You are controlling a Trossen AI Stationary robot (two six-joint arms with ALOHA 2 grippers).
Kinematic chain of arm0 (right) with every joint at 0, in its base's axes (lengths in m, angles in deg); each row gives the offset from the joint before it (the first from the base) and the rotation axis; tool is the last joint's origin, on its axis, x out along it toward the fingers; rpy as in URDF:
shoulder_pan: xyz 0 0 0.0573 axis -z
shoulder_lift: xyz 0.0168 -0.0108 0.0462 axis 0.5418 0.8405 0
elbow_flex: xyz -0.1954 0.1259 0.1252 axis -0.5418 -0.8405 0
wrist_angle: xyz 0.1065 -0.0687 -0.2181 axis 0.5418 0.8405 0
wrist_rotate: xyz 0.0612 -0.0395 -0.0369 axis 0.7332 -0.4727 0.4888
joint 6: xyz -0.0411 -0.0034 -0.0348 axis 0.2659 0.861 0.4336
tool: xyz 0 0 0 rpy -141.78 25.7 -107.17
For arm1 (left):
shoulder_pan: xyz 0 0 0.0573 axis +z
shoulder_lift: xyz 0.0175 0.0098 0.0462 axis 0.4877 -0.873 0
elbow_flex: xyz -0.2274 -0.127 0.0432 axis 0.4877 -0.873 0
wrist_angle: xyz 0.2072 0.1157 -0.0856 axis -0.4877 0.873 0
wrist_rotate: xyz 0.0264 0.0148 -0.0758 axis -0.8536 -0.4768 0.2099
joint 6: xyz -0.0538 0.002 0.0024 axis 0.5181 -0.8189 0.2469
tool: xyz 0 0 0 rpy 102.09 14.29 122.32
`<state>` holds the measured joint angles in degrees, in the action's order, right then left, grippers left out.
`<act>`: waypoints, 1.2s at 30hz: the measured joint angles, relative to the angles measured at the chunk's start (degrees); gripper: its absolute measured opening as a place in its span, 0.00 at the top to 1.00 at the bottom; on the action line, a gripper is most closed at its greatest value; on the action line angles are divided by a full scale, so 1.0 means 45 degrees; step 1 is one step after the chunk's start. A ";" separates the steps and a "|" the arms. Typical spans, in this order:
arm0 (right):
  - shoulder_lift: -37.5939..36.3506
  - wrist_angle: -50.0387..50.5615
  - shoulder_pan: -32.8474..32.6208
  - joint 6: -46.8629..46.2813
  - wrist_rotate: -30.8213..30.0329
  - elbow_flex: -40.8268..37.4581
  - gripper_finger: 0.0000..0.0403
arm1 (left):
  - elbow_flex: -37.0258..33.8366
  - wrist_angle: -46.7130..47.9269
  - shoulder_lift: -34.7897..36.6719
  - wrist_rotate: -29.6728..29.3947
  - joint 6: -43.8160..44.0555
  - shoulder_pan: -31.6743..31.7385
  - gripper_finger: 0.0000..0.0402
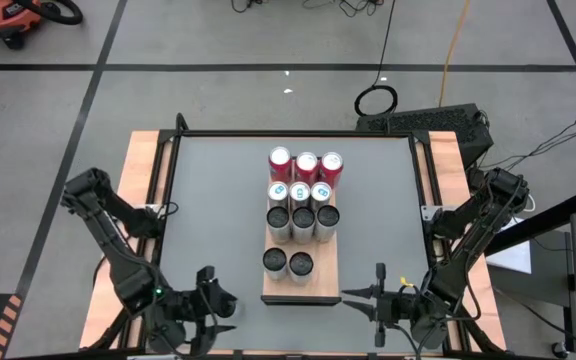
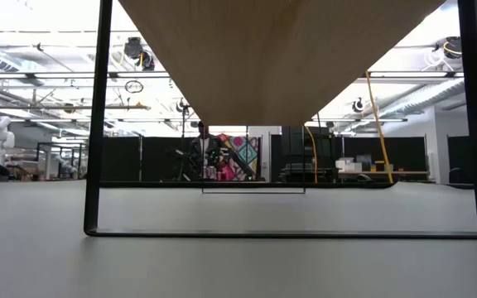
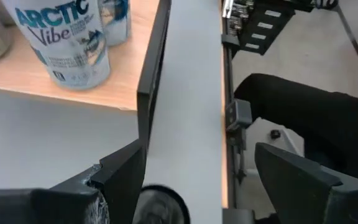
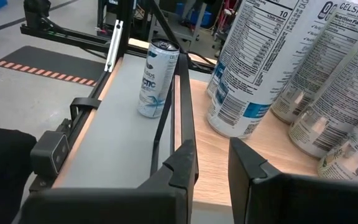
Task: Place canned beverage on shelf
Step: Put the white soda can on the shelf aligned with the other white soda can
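The shelf (image 1: 301, 285) is a light wood board with a dark rim, standing on a thin black frame (image 2: 98, 124) in the table's middle. Several cans stand upright on it: red ones (image 1: 306, 165) at the far end, white ones (image 1: 298, 192) behind dark-topped ones, and two (image 1: 288, 262) nearer. One white-and-blue can (image 4: 157, 78) stands upright on the grey table left of the shelf. My left gripper (image 1: 213, 305) hangs over that spot, open and slanting down; a can top (image 3: 157, 205) shows low between its fingers. My right gripper (image 1: 376, 298) is shut and bare by the shelf's near right corner.
Bare grey tabletop (image 1: 218, 200) lies on both sides of the shelf. Wooden strips (image 1: 143, 170) and black rails edge the table. A black keyboard-like unit (image 1: 423, 122) sits past the far edge. A person (image 2: 201, 149) stands far off in the room.
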<state>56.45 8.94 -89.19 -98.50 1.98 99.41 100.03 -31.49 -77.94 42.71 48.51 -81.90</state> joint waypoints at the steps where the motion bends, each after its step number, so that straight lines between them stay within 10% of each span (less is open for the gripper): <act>1: 0.0000 0.0009 0.0000 0.0005 0.0000 0.0000 0.92 | 0.0032 -0.0006 -0.0079 0.0007 -0.0040 0.0059 0.26; 16: 0.0000 -0.0020 0.0000 -0.0238 0.0010 0.0000 0.92 | 0.0029 0.0674 -0.0708 0.1553 0.0226 0.0268 0.04; 36: 0.0000 -0.0020 0.0000 -0.0107 0.0015 0.0000 0.92 | 0.0687 0.3195 -0.0693 0.3321 0.0393 0.0054 0.03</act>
<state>56.45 8.85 -89.19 -98.98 2.04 99.41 103.12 -17.11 -81.06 57.66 50.27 -81.66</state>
